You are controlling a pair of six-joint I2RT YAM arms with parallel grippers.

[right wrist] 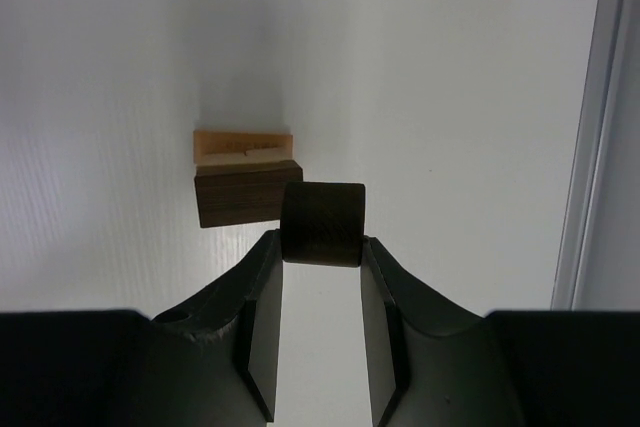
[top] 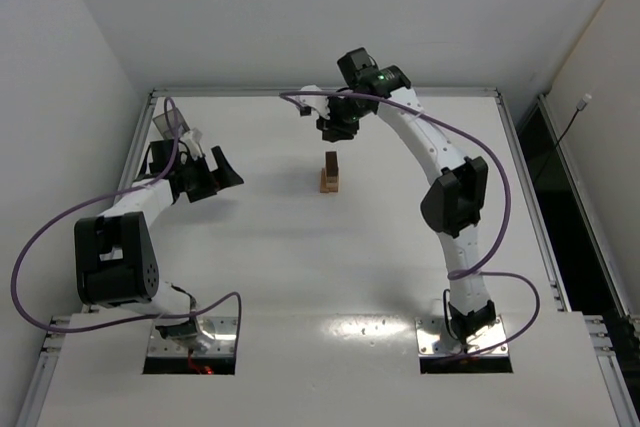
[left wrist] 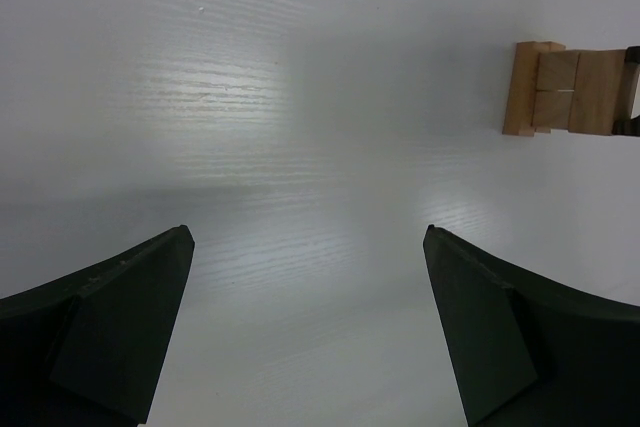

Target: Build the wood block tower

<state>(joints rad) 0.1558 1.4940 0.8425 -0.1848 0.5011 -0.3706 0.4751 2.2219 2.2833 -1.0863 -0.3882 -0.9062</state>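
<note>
The tower [top: 330,174] stands mid-table, with light tan blocks low and a dark brown block on top. In the right wrist view I look down on its dark top [right wrist: 248,194] and tan base [right wrist: 243,142]. My right gripper [right wrist: 320,239] is shut on a dark brown block [right wrist: 322,222], held in the air above and just behind the tower; it also shows in the top view [top: 336,129]. My left gripper [top: 226,169] is open and empty, well left of the tower. In the left wrist view the open gripper [left wrist: 308,237] faces the tan blocks [left wrist: 565,87] at the right edge.
A small dark translucent piece is mounted on the wrist of the left arm. A metal rail [right wrist: 590,127] edges the table. Purple cables loop round both arms.
</note>
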